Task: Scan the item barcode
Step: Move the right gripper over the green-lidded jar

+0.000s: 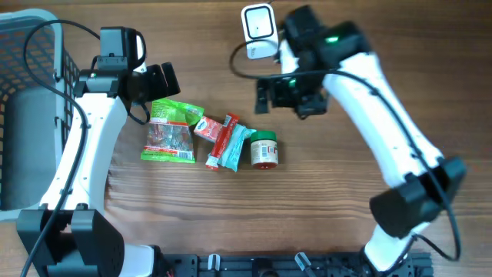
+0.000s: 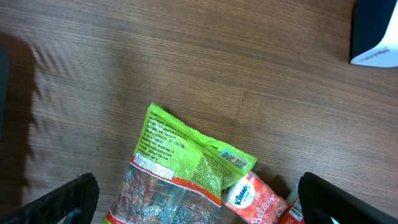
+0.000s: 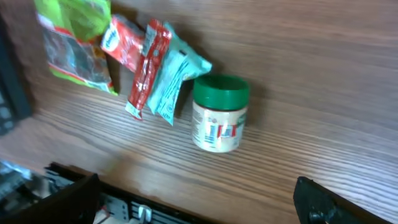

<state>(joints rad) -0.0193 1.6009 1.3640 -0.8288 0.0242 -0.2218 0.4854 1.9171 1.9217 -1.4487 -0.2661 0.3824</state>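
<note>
The left gripper (image 1: 154, 83) and right gripper (image 1: 280, 98) are hanging wide open, holding nothing. Mid-table, the green bag (image 1: 171, 132) is lying by a jar (image 1: 264, 148) (on its side, likely rolling if nudged) and overlapping packets (image 1: 223, 142), which risk dragging together. Only the overhead is showing the scanner (image 1: 258, 25) whole; the right wrist is showing the jar's label.

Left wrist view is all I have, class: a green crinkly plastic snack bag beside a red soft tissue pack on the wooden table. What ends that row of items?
Observer: A small beige jar with a green lid ends it, on the side towards the right arm.
Operator: Is the right tool holding anything?
Observer: No. The right tool hangs open and empty, not touching that jar.
</note>
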